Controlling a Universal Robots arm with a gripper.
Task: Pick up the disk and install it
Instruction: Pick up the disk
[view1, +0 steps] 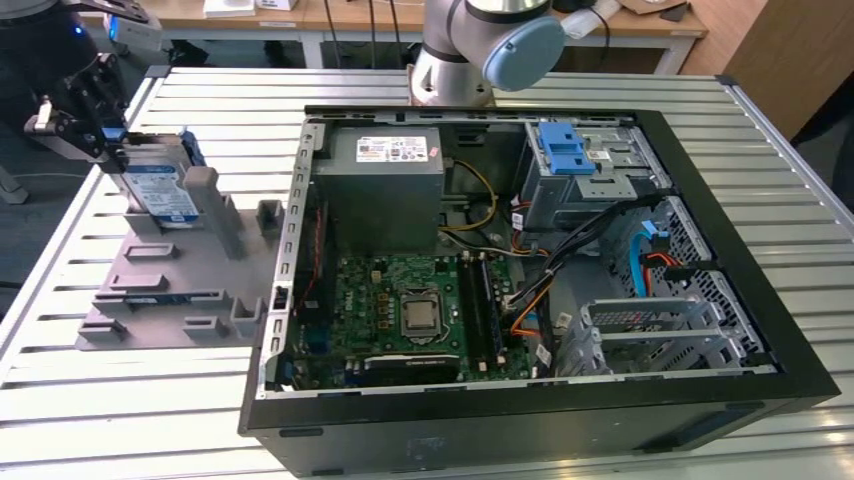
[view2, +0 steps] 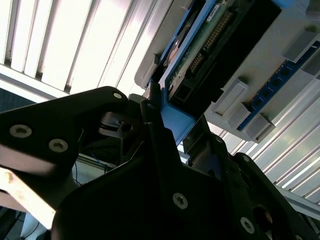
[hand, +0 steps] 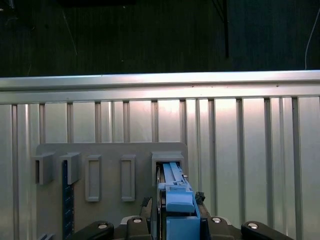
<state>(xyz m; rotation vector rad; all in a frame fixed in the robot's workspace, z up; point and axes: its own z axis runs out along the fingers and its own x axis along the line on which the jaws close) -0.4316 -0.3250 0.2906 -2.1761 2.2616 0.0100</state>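
The disk (view1: 158, 188), a silver drive with a blue-and-white label in a blue carrier frame, stands on edge in a slot of the grey holder (view1: 167, 290) at the exterior view's left. My gripper (view1: 114, 140) reaches it from the far left side and is part open around its blue end. In the first wrist view the blue frame of the disk (hand: 175, 200) sits between the gripper's fingers, over the holder (hand: 110, 150). The second wrist view shows the disk's green board side (view2: 210, 35), with the gripper (view2: 172, 131) around its blue corner.
The open computer case (view1: 747, 240) lies on the slatted metal table, to the exterior view's right of the holder. Inside are the grey power-supply box (view1: 387, 185), the motherboard (view1: 414, 310) and a silver drive cage (view1: 594, 175) with a blue latch (view1: 567, 150). A blue strip (view1: 160, 297) lies in the holder.
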